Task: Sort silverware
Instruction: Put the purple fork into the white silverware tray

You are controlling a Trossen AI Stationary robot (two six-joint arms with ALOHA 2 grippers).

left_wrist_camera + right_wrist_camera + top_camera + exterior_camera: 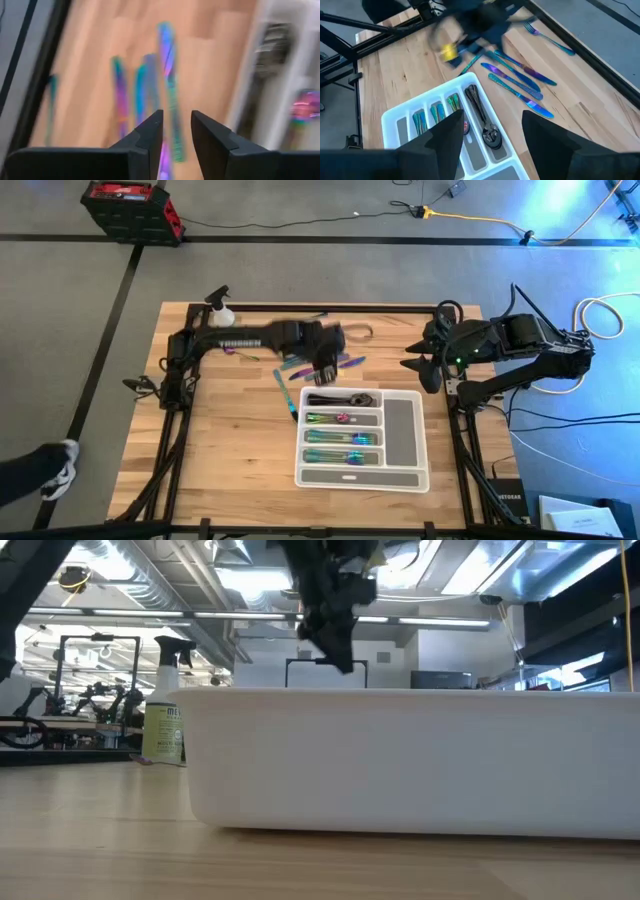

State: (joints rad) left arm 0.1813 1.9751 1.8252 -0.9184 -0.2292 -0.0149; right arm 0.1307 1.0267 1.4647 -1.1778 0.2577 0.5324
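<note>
Loose iridescent silverware (pixel 345 363) lies flat on the wooden table just beyond the white compartment tray (pixel 420 442). The left wrist view shows it as several slim knives (pixel 167 55). A fork (pixel 550 37) lies near the far edge. In the tray, dark spoons (pixel 340 399) fill the far slot and iridescent pieces (pixel 338 438) the slots nearer. My left gripper (pixel 177 116) hangs open above the loose knives (pixel 325 368), with nothing between its fingers. My right gripper (pixel 495 120) waits open at the table's right side (pixel 420 370), raised and facing the tray.
A yellow-green spray bottle (pixel 222 310) stands at the far left of the table (pixel 165 720). The tray's white wall (pixel 400 760) fills the low view. Bare wood lies left of the tray (pixel 230 440). A person's shoe (pixel 58 472) shows on the floor at the left.
</note>
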